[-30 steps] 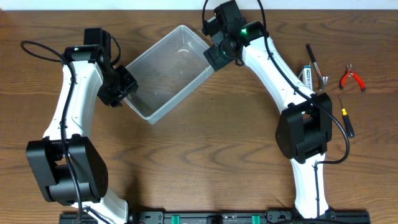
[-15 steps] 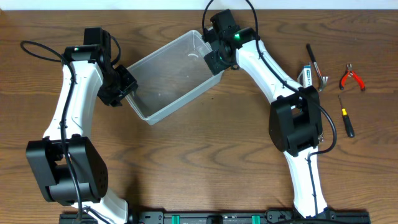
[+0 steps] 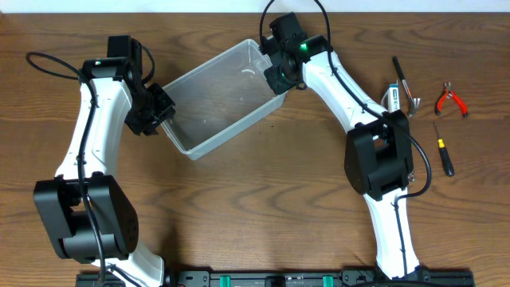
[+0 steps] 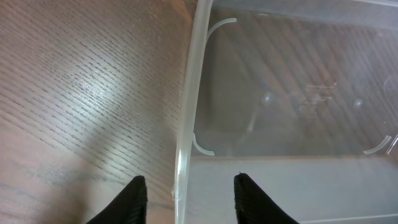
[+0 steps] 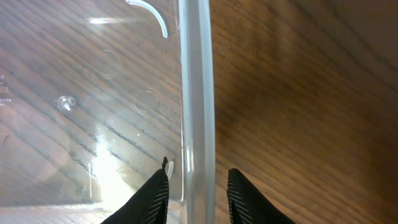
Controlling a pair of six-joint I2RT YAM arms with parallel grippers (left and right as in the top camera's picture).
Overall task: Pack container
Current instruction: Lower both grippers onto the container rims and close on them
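My left gripper (image 4: 188, 180) stands with its jaws apart astride the rim of the container (image 4: 189, 93), one finger outside the wall and one inside, with a gap showing on each side. My right gripper (image 5: 197, 173) straddles the rim of the opposite wall, its fingers so near the plastic that I cannot tell whether they pinch it. The container rests slantwise on the wooden table (image 3: 263, 199) between my two arms, and well apart from it, on my right arm's side, lie a small blue-and-white box (image 3: 394, 97), red-handled pliers (image 3: 451, 99) and a small screwdriver (image 3: 445, 155).
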